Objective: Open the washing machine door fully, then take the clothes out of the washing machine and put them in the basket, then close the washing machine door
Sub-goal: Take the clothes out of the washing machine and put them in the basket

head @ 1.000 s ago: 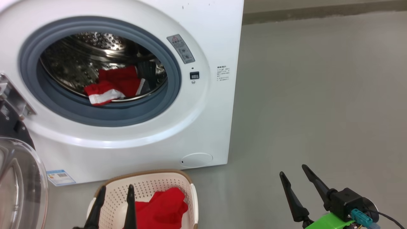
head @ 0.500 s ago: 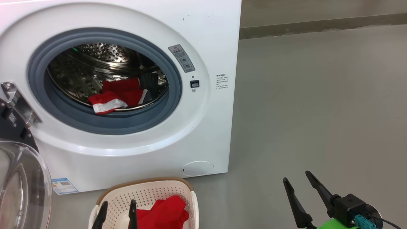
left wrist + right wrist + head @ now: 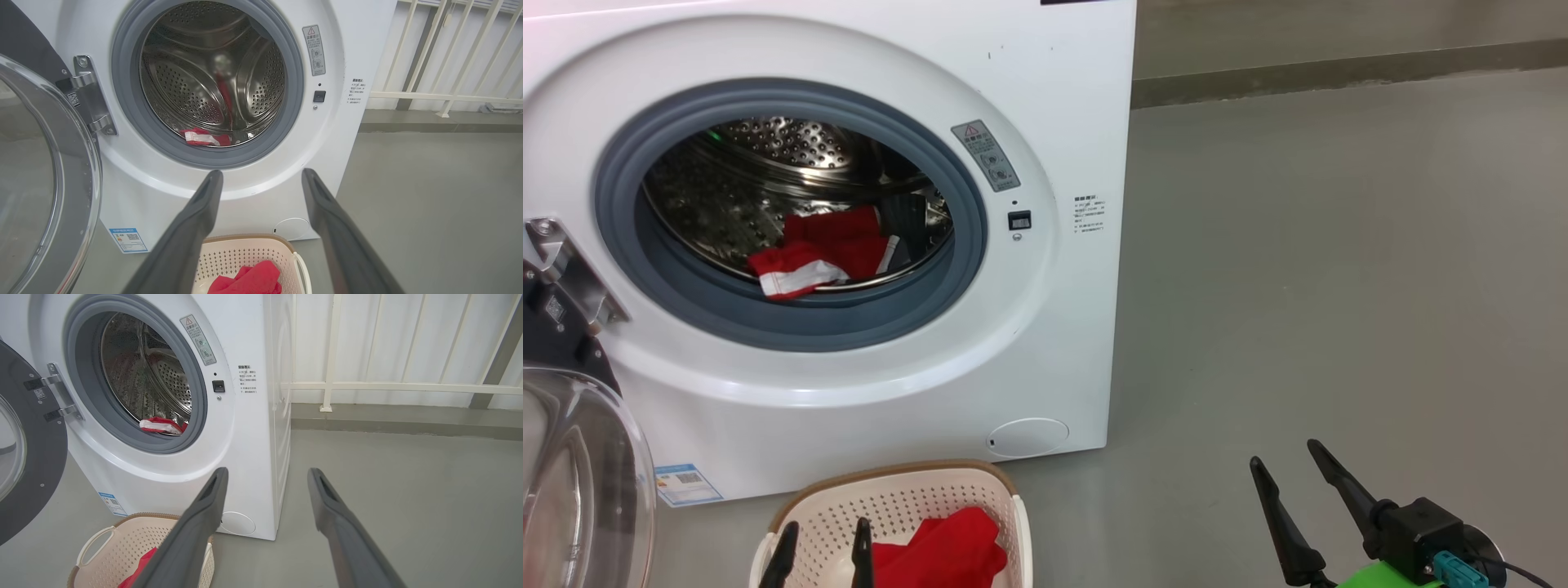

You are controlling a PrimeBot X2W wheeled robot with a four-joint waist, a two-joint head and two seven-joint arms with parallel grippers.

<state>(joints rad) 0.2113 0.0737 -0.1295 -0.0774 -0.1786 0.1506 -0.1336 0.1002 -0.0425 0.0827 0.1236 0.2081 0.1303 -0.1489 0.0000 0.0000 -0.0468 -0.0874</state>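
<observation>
Head view: washing machine door (image 3: 580,482) swung open at left; red clothes (image 3: 837,241) in the drum (image 3: 727,180), more in the basket (image 3: 890,472).
Left wrist view: left gripper (image 3: 262,172) spread, empty, above basket.
Right wrist view: right gripper (image 3: 267,470) spread, empty.

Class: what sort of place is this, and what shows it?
Probably a laundry spot on a balcony or utility area: a washing machine on bare grey floor, a basket before it, a white railing beyond.

- My right gripper (image 3: 1283,453): two long, tapering black fingers (image 3: 1282,514) on a black block (image 3: 1417,527).
- Under it I see a bright green mount (image 3: 1380,576), a teal connector (image 3: 1454,566) and a thin black cable (image 3: 1515,569).
- My left gripper (image 3: 826,525): the same dark pointed pair.
</observation>
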